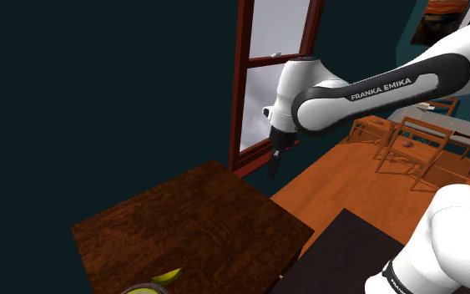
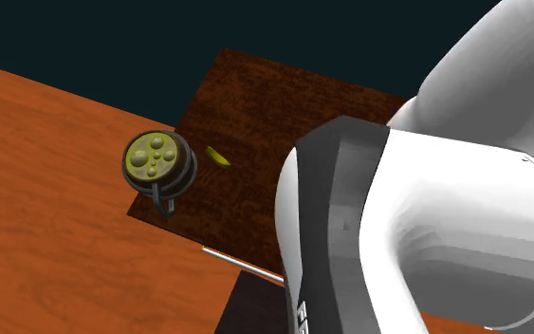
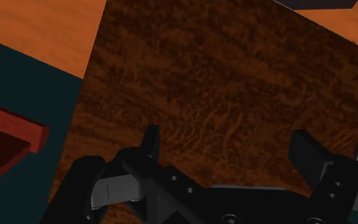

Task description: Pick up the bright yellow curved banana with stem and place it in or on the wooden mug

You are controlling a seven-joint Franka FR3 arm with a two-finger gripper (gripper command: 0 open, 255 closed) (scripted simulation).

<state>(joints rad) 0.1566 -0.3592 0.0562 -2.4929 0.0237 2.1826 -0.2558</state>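
Beneath your gripper point(image 1: 273, 165) you see a dark wooden table point(image 1: 191, 221), close behind it a red-framed window point(image 1: 262, 75), set in a deep teal wall point(image 1: 99, 100), orange floor point(image 1: 325, 179) beside it, wooden chairs point(image 1: 408, 142) well beyond

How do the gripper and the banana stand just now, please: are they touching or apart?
Apart. In the shoulder view the gripper hangs in the air above the far edge of the table, while the banana lies at its near end.
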